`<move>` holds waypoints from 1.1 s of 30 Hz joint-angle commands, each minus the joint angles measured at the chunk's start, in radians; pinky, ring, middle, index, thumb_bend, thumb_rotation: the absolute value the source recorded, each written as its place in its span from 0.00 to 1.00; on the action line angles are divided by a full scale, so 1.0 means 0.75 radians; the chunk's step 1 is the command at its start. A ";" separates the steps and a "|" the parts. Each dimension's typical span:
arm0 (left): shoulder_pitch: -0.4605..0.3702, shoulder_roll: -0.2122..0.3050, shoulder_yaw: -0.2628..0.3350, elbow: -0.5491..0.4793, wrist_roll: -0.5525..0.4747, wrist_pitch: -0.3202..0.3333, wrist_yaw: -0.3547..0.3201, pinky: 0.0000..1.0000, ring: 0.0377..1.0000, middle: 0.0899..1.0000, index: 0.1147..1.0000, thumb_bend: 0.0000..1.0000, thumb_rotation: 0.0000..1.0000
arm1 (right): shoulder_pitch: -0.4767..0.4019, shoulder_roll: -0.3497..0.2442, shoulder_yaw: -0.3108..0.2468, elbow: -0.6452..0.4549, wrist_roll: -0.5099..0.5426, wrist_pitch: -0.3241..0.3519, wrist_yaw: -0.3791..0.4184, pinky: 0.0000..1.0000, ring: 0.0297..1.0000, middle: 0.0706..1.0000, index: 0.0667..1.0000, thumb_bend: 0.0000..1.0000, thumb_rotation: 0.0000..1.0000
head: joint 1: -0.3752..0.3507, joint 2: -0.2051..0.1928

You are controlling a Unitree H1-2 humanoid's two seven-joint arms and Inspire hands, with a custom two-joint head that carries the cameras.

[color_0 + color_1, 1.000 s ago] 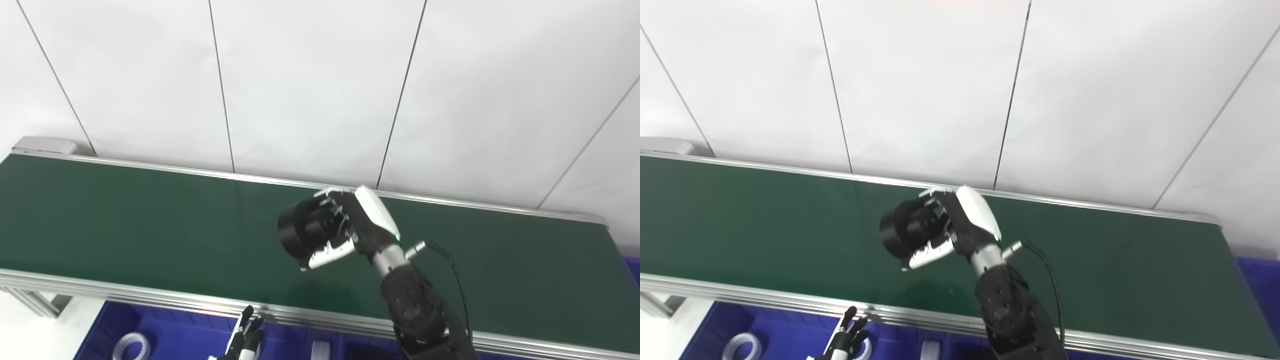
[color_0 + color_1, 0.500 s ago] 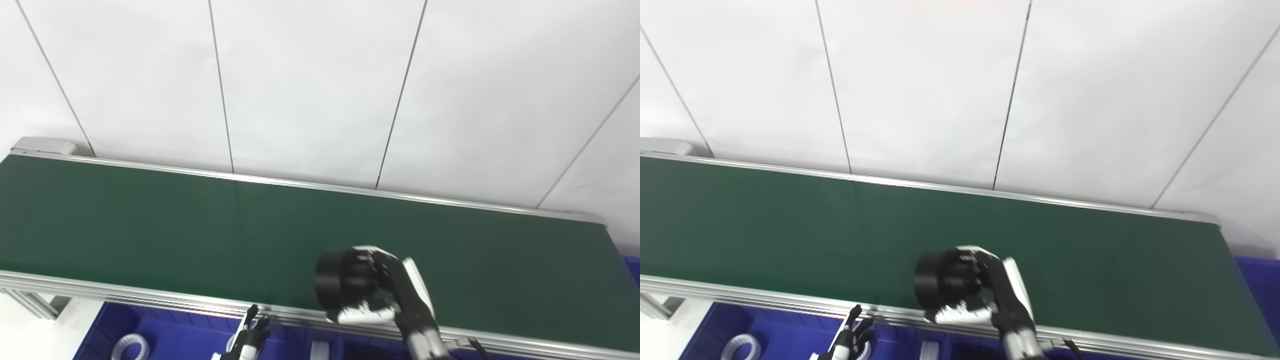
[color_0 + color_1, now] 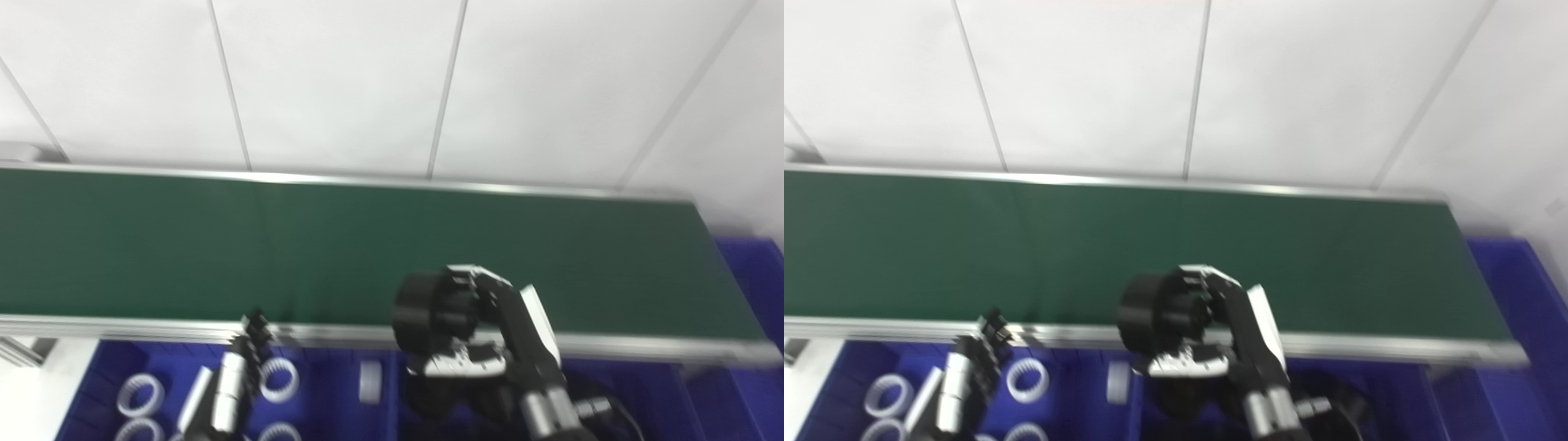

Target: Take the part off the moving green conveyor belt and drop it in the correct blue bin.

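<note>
black part point(image 3: 416, 312) | in right hand point(image 3: 484, 334) | white rings point(image 3: 278, 380) in bin point(image 3: 331, 392) below

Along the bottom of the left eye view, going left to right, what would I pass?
White rings in the blue bin → left hand → another white ring → upright white piece → right hand gripping a black round part.

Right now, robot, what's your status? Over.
Right hand shut on black part, over near belt rail. Left hand empty above white rings in blue bin. Nothing blocking.
</note>
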 commanded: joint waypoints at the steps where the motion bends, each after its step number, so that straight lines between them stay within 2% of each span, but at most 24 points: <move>1: -0.035 0.034 0.033 -0.068 -0.058 0.035 -0.030 1.00 1.00 1.00 1.00 0.56 1.00 | 0.037 0.025 0.015 -0.071 -0.035 0.009 -0.007 0.22 0.27 0.44 0.46 0.52 0.00 | -0.028 0.015; 5: -0.060 0.092 0.095 -0.091 -0.134 0.112 -0.060 1.00 1.00 1.00 1.00 0.51 1.00 | 0.096 0.025 0.016 -0.064 -0.087 -0.025 -0.025 0.22 0.26 0.44 0.46 0.52 0.00 | -0.106 0.047; 6: -0.067 0.106 0.109 -0.096 -0.152 0.132 -0.064 1.00 1.00 1.00 1.00 0.51 1.00 | 0.105 0.024 0.018 -0.063 -0.123 -0.026 -0.028 0.22 0.26 0.44 0.46 0.52 0.00 | -0.136 0.056; 12: -0.095 0.135 0.155 -0.111 -0.237 0.224 -0.073 1.00 1.00 1.00 1.00 0.59 1.00 | 0.142 -0.035 -0.011 -0.038 -0.252 -0.074 -0.037 0.26 0.31 0.44 0.46 0.52 0.00 | -0.141 0.066; 17: -0.097 0.145 0.167 -0.120 -0.249 0.246 -0.069 1.00 1.00 1.00 1.00 0.62 1.00 | 0.153 -0.096 -0.032 -0.019 -0.336 -0.061 -0.021 0.28 0.34 0.44 0.46 0.52 0.00 | -0.145 0.066; 19: -0.097 0.145 0.171 -0.123 -0.254 0.248 -0.068 1.00 1.00 1.00 1.00 0.61 1.00 | 0.152 -0.119 -0.045 -0.001 -0.362 -0.056 -0.019 0.30 0.35 0.41 0.50 0.52 0.01 | -0.145 0.065; 24: -0.090 0.145 0.173 -0.127 -0.255 0.247 -0.059 1.00 1.00 1.00 1.00 0.61 1.00 | 0.128 -0.133 -0.052 0.021 -0.466 -0.041 -0.017 0.31 0.37 0.41 0.50 0.52 0.01 | -0.140 0.063; 26: -0.088 0.147 0.174 -0.127 -0.258 0.245 -0.063 1.00 1.00 1.00 1.00 0.60 1.00 | 0.102 -0.140 -0.032 0.014 -0.648 -0.012 0.022 0.31 0.38 0.41 0.50 0.52 0.01 | -0.141 0.063; 27: -0.087 0.151 0.173 -0.130 -0.256 0.245 -0.063 1.00 1.00 1.00 1.00 0.60 1.00 | 0.089 -0.149 -0.017 0.011 -0.782 -0.004 0.066 0.30 0.36 0.41 0.49 0.52 0.01 | -0.142 0.063; 29: -0.084 0.154 0.173 -0.136 -0.255 0.247 -0.060 1.00 1.00 1.00 1.00 0.60 1.00 | 0.073 -0.145 -0.001 0.000 -1.002 0.008 0.177 0.28 0.36 0.42 0.48 0.53 0.01 | -0.141 0.064; 31: -0.082 0.154 0.174 -0.140 -0.254 0.249 -0.053 1.00 1.00 0.99 1.00 0.59 1.00 | 0.069 -0.105 0.001 -0.016 -1.175 0.021 0.301 0.29 0.39 0.43 0.47 0.53 0.01 | -0.140 0.066; 33: -0.078 0.150 0.174 -0.145 -0.253 0.250 -0.042 1.00 1.00 0.99 1.00 0.60 1.00 | 0.066 -0.046 -0.003 -0.028 -1.348 0.018 0.449 0.36 0.48 0.57 0.46 0.52 0.12 | -0.138 0.068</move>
